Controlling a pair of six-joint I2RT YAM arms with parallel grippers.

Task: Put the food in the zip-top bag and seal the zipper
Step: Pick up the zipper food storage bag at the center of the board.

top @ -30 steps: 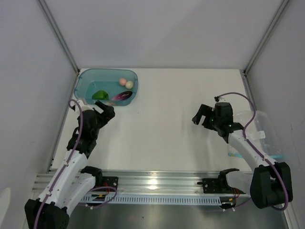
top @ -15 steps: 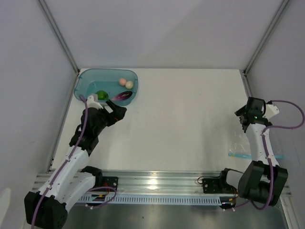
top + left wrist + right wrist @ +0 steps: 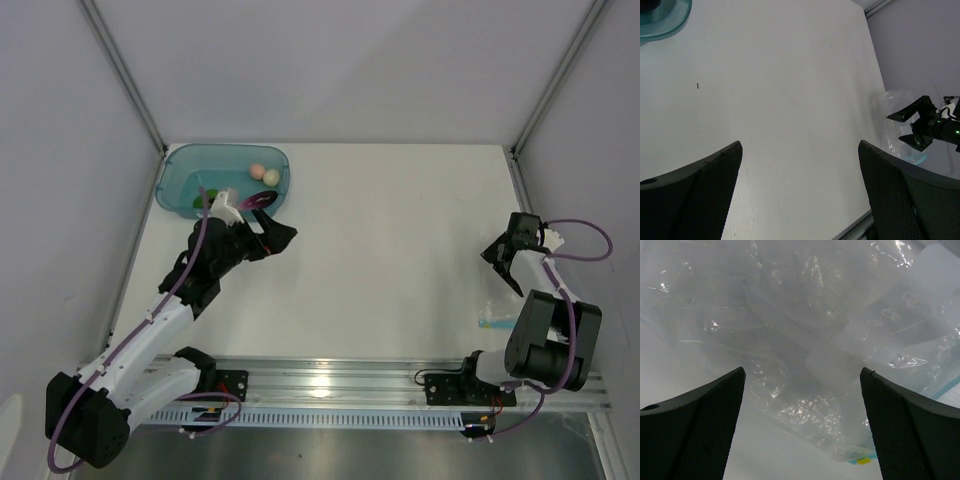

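Note:
The food lies in a teal tub (image 3: 175, 180) at the back left: two pale balls (image 3: 264, 174), the purple eggplant (image 3: 262, 201) and the green lump (image 3: 199, 203), the last two partly hidden by my left arm. My left gripper (image 3: 283, 237) is open and empty, just in front of the tub's right end over bare table; in the left wrist view (image 3: 800, 150) nothing is between its fingers. The clear zip-top bag (image 3: 805, 325) lies at the right edge, filling the right wrist view, its blue zipper (image 3: 490, 323) toward the near side. My right gripper (image 3: 497, 258) is open above the bag (image 3: 802, 430), holding nothing.
The left wrist view shows the tub's corner (image 3: 665, 20), the bag (image 3: 892, 107) and the right gripper (image 3: 920, 125) far across the white table. Grey walls close the left, back and right sides. A metal rail (image 3: 330, 385) runs along the near edge.
My left gripper swung right, away from the tub toward the table's middle. My right arm swung from mid-table to the right edge and now points down at the bag.

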